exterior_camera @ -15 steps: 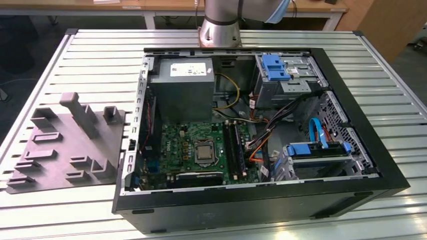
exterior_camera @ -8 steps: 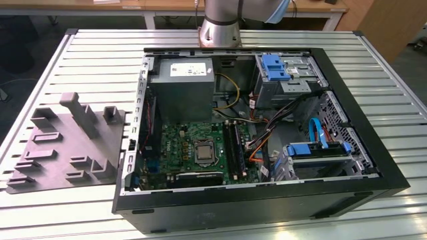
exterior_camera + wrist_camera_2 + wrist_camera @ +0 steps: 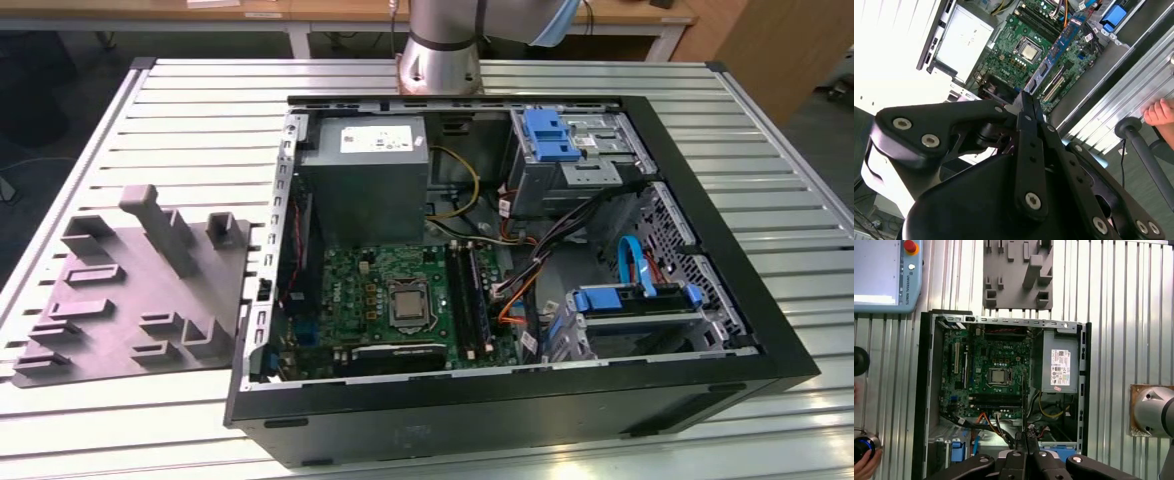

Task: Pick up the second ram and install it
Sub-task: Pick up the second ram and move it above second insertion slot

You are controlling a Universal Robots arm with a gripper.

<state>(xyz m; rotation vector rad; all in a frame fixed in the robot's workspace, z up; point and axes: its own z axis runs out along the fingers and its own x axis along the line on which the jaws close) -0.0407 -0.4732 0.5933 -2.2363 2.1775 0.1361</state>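
End effector (image 3: pixel 1024 102) clamped shut on ram (image 3: pixel 1055 55); it juts out above open computer case (image 3: pixel 1094 82). Gripped end hidden.

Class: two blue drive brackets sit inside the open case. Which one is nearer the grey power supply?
The upper blue bracket in the exterior view, level with the grey power supply; the other blue bracket lies lower, past the motherboard.
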